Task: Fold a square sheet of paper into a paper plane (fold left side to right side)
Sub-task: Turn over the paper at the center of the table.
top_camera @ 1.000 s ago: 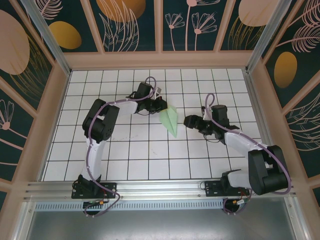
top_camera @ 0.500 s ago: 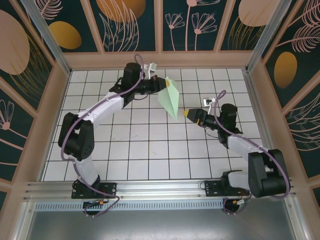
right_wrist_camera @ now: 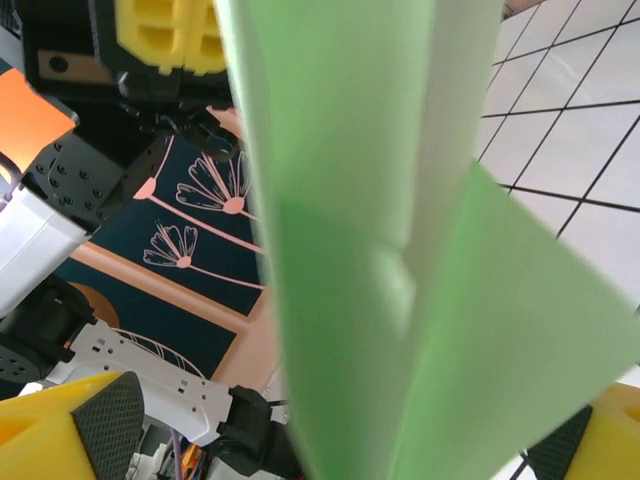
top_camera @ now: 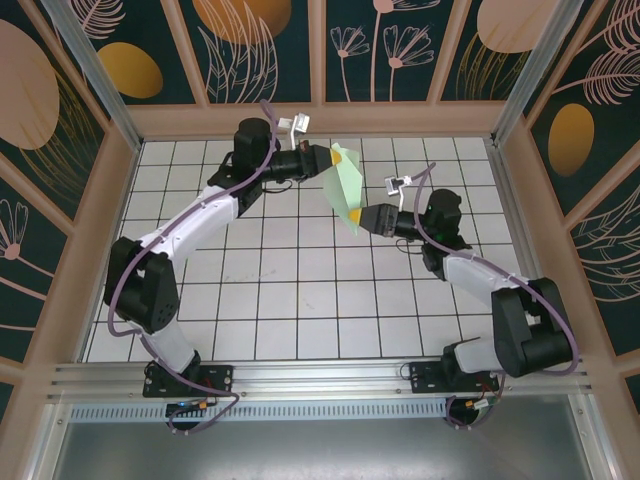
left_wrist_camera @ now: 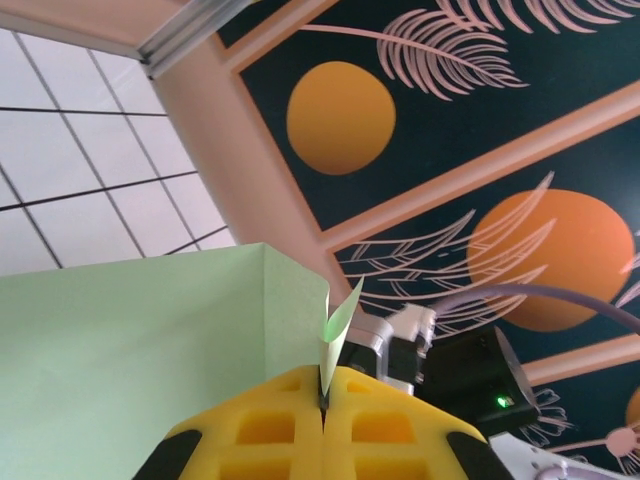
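Observation:
The square sheet of paper is folded into a slim pale green paper plane (top_camera: 345, 185), held in the air above the back middle of the table. My left gripper (top_camera: 325, 160) is shut on its upper end. In the left wrist view the yellow pads (left_wrist_camera: 270, 430) press together on a thin paper edge (left_wrist_camera: 335, 330). The plane's sharp tip points down toward my right gripper (top_camera: 360, 217). In the right wrist view the plane (right_wrist_camera: 380, 250) hangs between the two wide-apart yellow fingers (right_wrist_camera: 60, 430) of the open right gripper (right_wrist_camera: 330, 440).
The white grid table (top_camera: 300, 300) lies below both raised arms. Pink frame posts and dark flower-patterned walls (top_camera: 265, 50) close in the back and sides. A metal rail (top_camera: 320, 375) runs along the near edge by the arm bases.
The left arm lifted the plane off the table, up and toward the back. The right gripper rose and moved left to the plane's lower tip, its fingers now on either side of it.

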Robot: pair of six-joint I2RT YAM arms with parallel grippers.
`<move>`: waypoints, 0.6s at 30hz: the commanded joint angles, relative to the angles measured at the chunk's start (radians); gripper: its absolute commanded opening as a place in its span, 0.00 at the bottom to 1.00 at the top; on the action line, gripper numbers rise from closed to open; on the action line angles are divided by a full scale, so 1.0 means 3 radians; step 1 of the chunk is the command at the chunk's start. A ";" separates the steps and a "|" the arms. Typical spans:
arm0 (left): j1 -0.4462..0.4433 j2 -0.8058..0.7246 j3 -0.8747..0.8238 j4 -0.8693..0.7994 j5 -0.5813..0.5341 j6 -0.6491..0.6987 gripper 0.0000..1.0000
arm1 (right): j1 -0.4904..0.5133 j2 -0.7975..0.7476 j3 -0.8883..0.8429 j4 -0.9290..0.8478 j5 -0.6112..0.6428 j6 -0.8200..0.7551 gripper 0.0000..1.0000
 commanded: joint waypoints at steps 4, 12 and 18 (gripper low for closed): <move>-0.0018 -0.0122 -0.0097 0.0328 0.0204 -0.0155 0.05 | 0.0045 0.0104 0.0132 0.0227 -0.0034 0.0108 0.80; -0.0018 -0.0075 -0.0187 0.0350 0.0210 -0.0110 0.10 | 0.0050 -0.0041 0.0125 -0.0021 0.0012 -0.0036 0.38; 0.0000 -0.0127 -0.0055 -0.0245 -0.0081 0.0375 0.37 | 0.0043 -0.0205 0.0179 -0.0657 0.0175 -0.0449 0.20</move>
